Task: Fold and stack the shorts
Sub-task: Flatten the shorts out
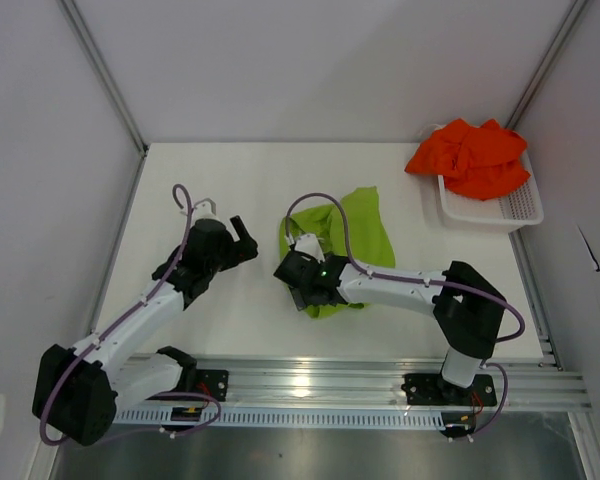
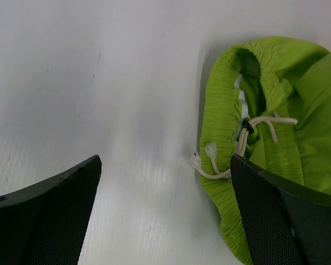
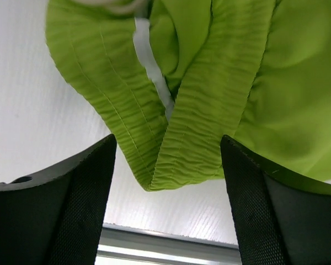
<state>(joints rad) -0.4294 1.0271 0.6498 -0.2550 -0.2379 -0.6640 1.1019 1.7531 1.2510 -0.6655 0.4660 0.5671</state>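
The lime green shorts [image 1: 358, 232] lie crumpled on the table's middle. My right gripper [image 1: 302, 298] hovers over their near end, open; in the right wrist view the ribbed waistband fold [image 3: 171, 149] sits between the spread fingers [image 3: 168, 212], not gripped. My left gripper [image 1: 248, 240] is open and empty just left of the shorts; its wrist view shows bare table between the fingers [image 2: 165, 221], with the green waistband [image 2: 220, 110] and a pale drawstring [image 2: 248, 132] to the right. The orange-red shorts [image 1: 472, 155] lie bunched in the white basket [image 1: 505, 212] at the back right.
White walls close in the table on the left, back and right. A metal rail [image 1: 360, 382] runs along the near edge and shows in the right wrist view [image 3: 165, 245]. Bare white tabletop [image 1: 220, 180] lies left of and behind the green shorts.
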